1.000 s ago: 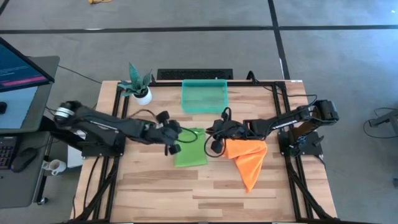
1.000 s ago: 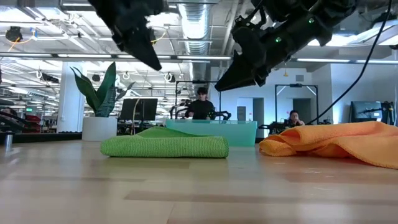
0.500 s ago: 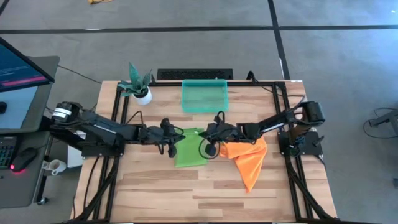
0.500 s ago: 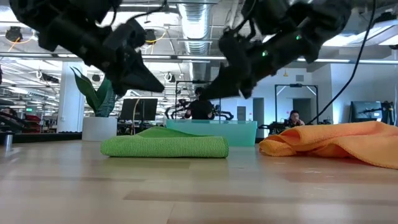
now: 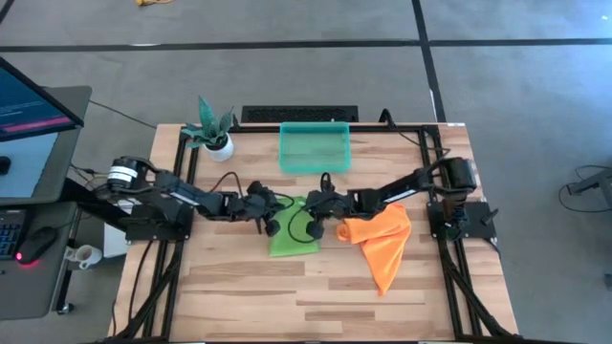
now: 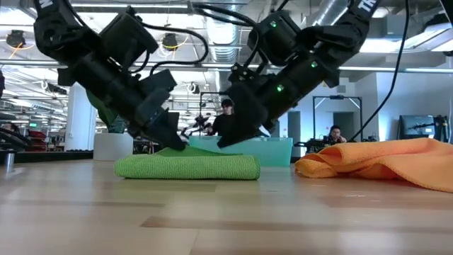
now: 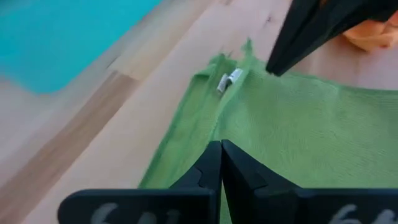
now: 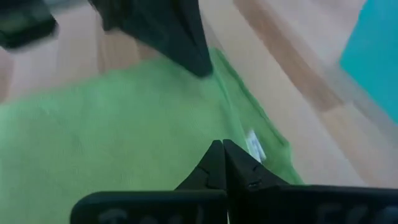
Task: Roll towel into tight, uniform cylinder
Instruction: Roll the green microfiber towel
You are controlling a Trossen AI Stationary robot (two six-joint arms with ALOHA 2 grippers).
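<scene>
The green towel [image 5: 293,229] lies folded flat in the middle of the table [image 5: 239,296], with a small white tag [image 7: 227,79] at its far edge. My left gripper [image 5: 280,206] comes in from the table's left, shut. Its tips are low over the towel's far end [image 6: 185,150]. My right gripper [image 5: 310,207] comes in from the right, also shut, with its tips [image 6: 221,143] just above the same far end. The two point toward each other. Nothing shows between either pair of fingers [image 7: 211,163]. My left gripper slants down from the table's left onto the towel's far end [image 7: 205,118], fingers shut and empty; I cannot tell whether the tips touch the cloth. My right gripper slants down from the table's right over the far end [image 8: 205,118], shut and empty; I cannot tell whether it touches.
An orange cloth [image 5: 381,241] lies crumpled just right of the towel, under the right arm. A teal tray [image 5: 314,146] stands at the far edge behind the towel, and a potted plant [image 5: 212,131] at the far left. Bare wood lies on the near side.
Both grippers have come down from well above the table to the towel's far end, drawing closer to each other. The left has also turned a little, still slanting down. The towel and the orange cloth lie as before.
</scene>
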